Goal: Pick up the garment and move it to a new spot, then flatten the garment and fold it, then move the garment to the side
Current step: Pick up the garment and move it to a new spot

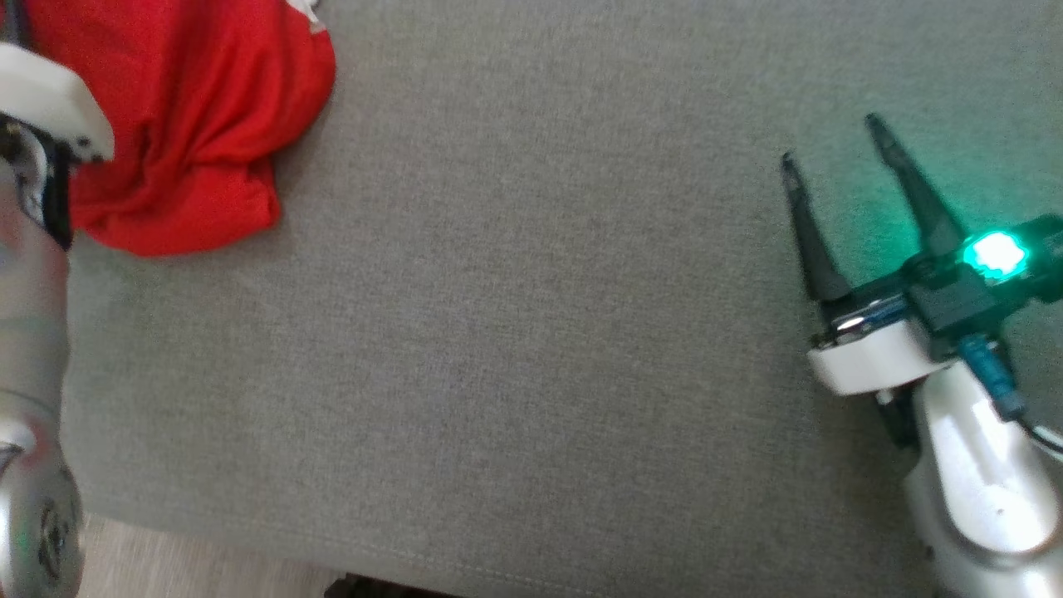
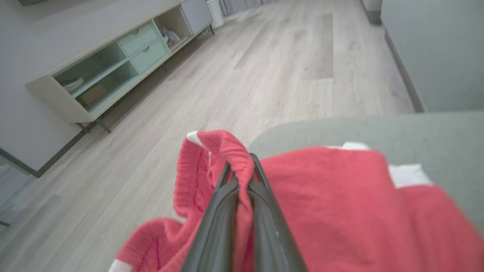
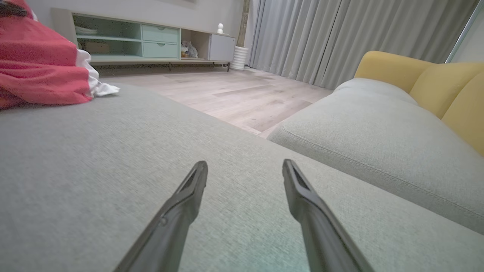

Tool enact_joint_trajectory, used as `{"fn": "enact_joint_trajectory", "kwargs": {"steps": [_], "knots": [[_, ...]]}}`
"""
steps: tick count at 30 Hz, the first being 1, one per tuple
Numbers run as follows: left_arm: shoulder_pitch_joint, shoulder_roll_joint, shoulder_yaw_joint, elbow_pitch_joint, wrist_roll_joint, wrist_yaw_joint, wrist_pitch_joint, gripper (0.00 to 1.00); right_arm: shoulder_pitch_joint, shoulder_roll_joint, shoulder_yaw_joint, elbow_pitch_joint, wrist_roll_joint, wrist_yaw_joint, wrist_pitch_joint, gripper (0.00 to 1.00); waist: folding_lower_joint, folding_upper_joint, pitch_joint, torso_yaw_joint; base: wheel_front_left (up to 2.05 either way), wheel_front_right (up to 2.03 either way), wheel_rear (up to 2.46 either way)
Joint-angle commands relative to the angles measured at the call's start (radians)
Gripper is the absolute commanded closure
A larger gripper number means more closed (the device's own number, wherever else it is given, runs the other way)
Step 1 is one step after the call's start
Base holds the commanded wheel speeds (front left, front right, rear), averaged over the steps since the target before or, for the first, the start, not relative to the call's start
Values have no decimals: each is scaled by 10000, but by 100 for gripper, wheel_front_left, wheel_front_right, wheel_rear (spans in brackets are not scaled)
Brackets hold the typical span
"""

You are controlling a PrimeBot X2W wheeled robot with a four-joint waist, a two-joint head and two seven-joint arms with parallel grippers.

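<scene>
The left gripper point(image 2: 241, 162) was pinched shut on a ridge of the red garment point(image 2: 321, 196) — the knit fold ran up between its two dark fingers and bulged over their tips. Most of the red garment spread to the right of those fingers and below them, on the grey cushion point(image 2: 435, 143). A ribbed, white-edged part to their left showed against the wooden floor point(image 2: 264, 75). In the head view the red garment point(image 1: 191, 108) lay bunched far to the left of the right gripper point(image 1: 829, 141), well apart from it. The right gripper point(image 3: 245, 164) stood wide open and empty — its fingers were low over bare cushion fabric, and its own wrist view showed the red garment point(image 3: 38, 71) far off to their upper left.
</scene>
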Motion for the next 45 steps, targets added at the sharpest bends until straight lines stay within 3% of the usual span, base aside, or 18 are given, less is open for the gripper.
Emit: {"fn": "enact_joint_trajectory", "kwargs": {"steps": [1, 9, 16, 22, 29, 36, 45], "knots": [[-574, 686, 243, -369, -170, -63, -220, 100, 253, 174, 332, -272, 74, -7, -9, 0, 0, 0, -482, -140, 0, 0, 0], [-1553, 243, -253, -1444, -804, -473, -354, 100, 664, 640, 577, -253, 410, -7, -9, 0, 0, 0, -2040, -1116, 0, 0, 0], [-1573, -269, -2222, -3560, -2642, -486, 829, 100, 1171, 1097, 535, -411, 636, -7, -9, 0, 0, 0, -3052, -2641, 0, 0, 0], [-1488, 105, -3208, -5569, -4166, -487, 1774, 100, 1296, 1244, 556, -580, 772, -7, -9, 0, 0, 0, -3423, -4187, 0, 0, 0], [-1312, -43, -3895, -6475, -4329, -488, 1998, 100, 1397, 1274, 688, -605, 1398, -7, -9, 0, 0, 0, -3437, -5540, 0, 0, 0], [-23, -620, -4818, -6891, -4000, -434, 1590, 100, 1396, 1276, 655, -749, 1685, -7, -9, 0, 0, 0, -2946, -5896, 0, 0, 0], [5291, -1256, -6731, -6942, -3651, -307, -537, 100, 1424, 1277, 429, -785, 1700, -7, -9, 0, 0, 0, -2674, -5429, 0, 0, 0]]}}
